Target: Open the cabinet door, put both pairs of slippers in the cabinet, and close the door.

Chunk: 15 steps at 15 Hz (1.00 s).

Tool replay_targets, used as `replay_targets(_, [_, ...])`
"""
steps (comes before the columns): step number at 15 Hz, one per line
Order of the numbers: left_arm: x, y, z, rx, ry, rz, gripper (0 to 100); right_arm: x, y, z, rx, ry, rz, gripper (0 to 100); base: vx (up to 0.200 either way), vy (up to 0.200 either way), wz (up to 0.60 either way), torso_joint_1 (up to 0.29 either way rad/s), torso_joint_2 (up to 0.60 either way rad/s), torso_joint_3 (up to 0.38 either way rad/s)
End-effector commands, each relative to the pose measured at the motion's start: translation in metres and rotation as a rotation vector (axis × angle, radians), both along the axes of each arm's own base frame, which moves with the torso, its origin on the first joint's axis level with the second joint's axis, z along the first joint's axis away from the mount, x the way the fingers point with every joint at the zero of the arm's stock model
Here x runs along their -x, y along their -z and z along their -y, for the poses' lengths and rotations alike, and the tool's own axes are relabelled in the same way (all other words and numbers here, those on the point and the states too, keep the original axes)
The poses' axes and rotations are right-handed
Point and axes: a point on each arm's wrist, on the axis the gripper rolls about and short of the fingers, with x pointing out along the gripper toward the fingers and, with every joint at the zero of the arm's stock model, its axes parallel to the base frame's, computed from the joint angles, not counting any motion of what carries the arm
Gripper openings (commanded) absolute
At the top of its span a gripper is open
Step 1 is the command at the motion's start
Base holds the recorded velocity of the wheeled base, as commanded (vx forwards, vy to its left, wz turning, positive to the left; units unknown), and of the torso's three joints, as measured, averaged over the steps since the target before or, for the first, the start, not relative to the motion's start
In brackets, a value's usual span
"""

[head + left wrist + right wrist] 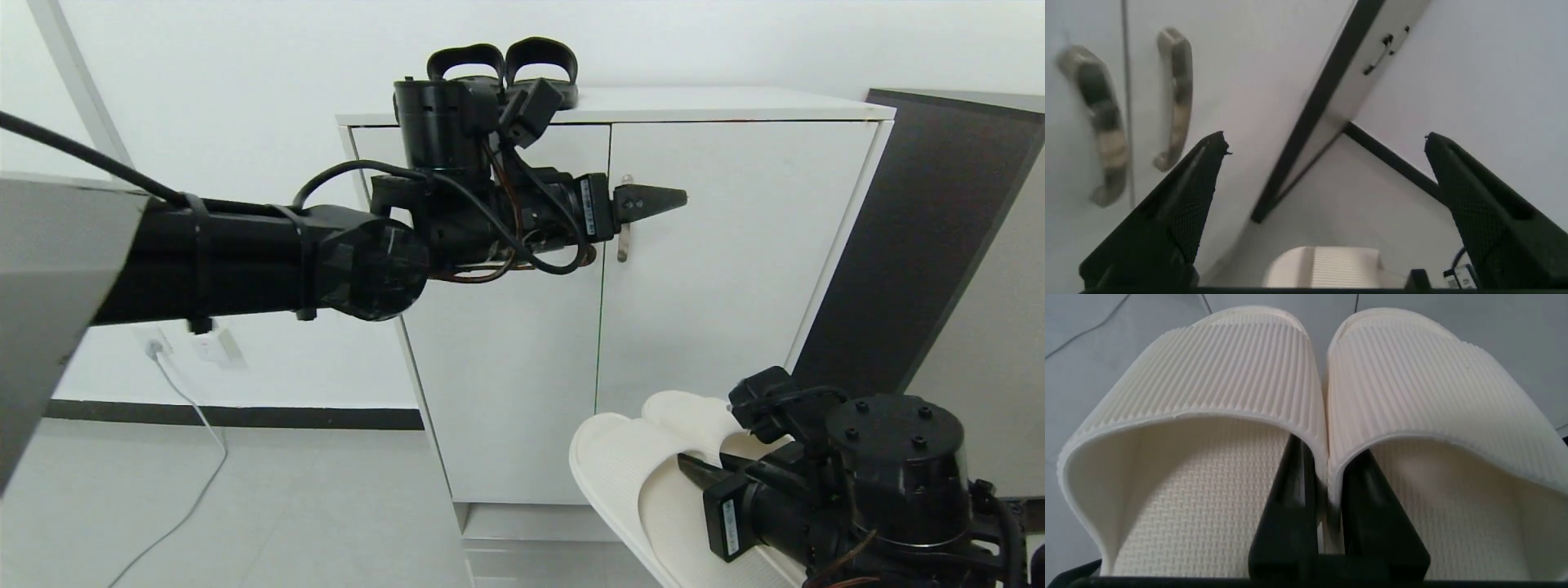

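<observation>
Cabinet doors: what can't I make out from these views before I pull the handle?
- Cabinet interior: head view, shut doors hide it.
- Left door's handle: head view, behind the wrist of the left gripper; both handles blurred in left wrist view.
- Black slippers: head view, lower parts behind the left arm.
- White slippers: head view, near ends covered by the right gripper, cut off at bottom edge.

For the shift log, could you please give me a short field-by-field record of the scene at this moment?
Cabinet: white two-door cabinet, both doors shut
Black pair: black open-toed slippers, on the cabinet top
White pair: cream ribbed slippers, inner edges pinched in the right gripper
Left gripper: open, near the curved metal door handles, apart from them
Progress: door not yet opened
</observation>
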Motion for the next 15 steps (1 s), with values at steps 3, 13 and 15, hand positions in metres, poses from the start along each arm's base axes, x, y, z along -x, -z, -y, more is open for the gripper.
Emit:
replay_targets(3, [-0.02, 0.019, 0.014, -0.03, 0.023, -0.066, 100, -0.002, 0.005, -0.002, 0.015, 0.0, -0.013, 0, 0.0, 0.0, 0.0, 0.0, 0.0, 0.0])
replay_targets(13, [-0.033, -0.003, -0.003, 0.012, -0.092, 0.004, 100, -0.002, 0.008, -0.002, 0.023, 0.0, -0.021, 0, 0.0, 0.0, 0.0, 0.0, 0.0, 0.0])
replay_targets(15, [-0.037, 0.0, 0.0, 0.011, -0.093, 0.002, 100, -0.002, 0.008, -0.003, 0.023, 0.001, -0.022, 0, 0.0, 0.0, 0.0, 0.0, 0.0, 0.0])
